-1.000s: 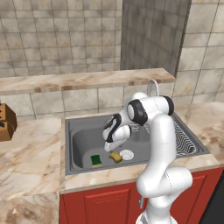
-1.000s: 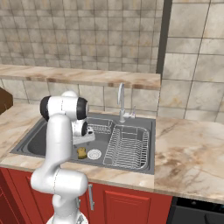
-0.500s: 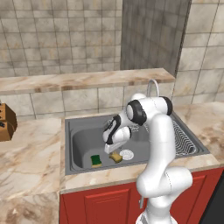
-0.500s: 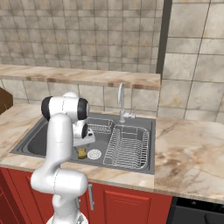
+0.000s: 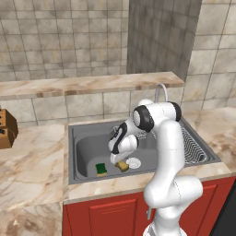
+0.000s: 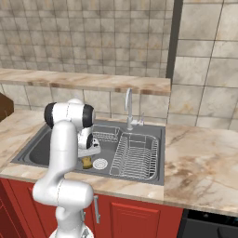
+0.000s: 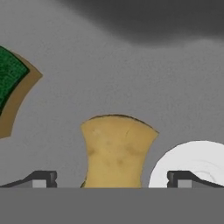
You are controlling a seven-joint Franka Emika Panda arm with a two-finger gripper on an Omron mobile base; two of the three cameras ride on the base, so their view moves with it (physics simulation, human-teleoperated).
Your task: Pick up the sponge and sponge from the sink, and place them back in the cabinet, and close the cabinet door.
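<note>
two sponges lie on the floor of the grey sink (image 5: 83,138): a green-topped sponge (image 5: 101,169) and a tan-yellow sponge (image 5: 122,165), near each other but apart, the tan one just beside the single round white drain (image 5: 133,162). one gripper (image 7: 112,177) hangs low in the basin, jaws spread wide and holding nothing; in the hand view the tan-yellow sponge sits between the two finger tips, one fingertip (image 7: 41,178) on each side, and whether they touch it cannot be told. one curved faucet (image 6: 128,109) stands at the back rim, and one wire rack (image 6: 136,155) lies over the ribbed draining board beside the basin, with a smaller wire basket (image 6: 105,135) behind the arm.

in the right base view the white arm (image 6: 62,158) covers the green-topped sponge, leaving the tan one in view beside the drain. in the hand view the green-topped sponge is cut off by the left edge, the drain by the bottom right, and the near end of the tan sponge drops out of sight at the bottom. a brown object (image 5: 5,129) at the left edge of the left base view is cropped and hard to identify.

the sink is set in a marble-patterned counter (image 5: 32,156) over red base cabinets (image 6: 135,218). a raised marble ledge (image 5: 83,85) runs behind it, under beige and grey tiled walls.
</note>
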